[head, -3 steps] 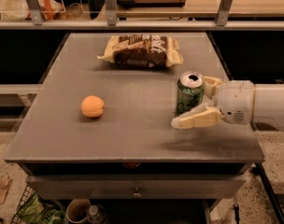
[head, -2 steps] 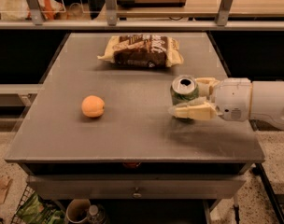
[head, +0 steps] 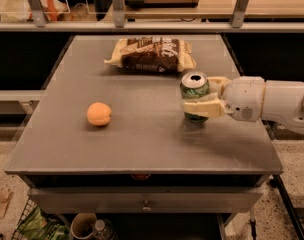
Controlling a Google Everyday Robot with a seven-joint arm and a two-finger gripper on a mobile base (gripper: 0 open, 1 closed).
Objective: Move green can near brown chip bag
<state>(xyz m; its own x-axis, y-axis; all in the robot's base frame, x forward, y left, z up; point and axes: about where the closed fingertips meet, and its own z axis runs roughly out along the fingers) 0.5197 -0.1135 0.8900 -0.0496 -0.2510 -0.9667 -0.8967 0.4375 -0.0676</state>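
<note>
Pincer [head: 196, 99] clamped on green can [head: 194, 89], shifted slightly closer to brown chip bag [head: 152, 55].

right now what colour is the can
Green can, silver top, in the claw at right of table; camera view.

Cream two-fingered hand [head: 196, 95], right of the view, on a rounded white wrist [head: 244, 99] — smooth white cylindrical forearm [head: 287, 101] behind.

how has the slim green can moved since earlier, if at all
Yes: the green can shifted slightly left, toward the crinkled brown chip bag's right end, clasped by the gripper at the table's right side.
</note>
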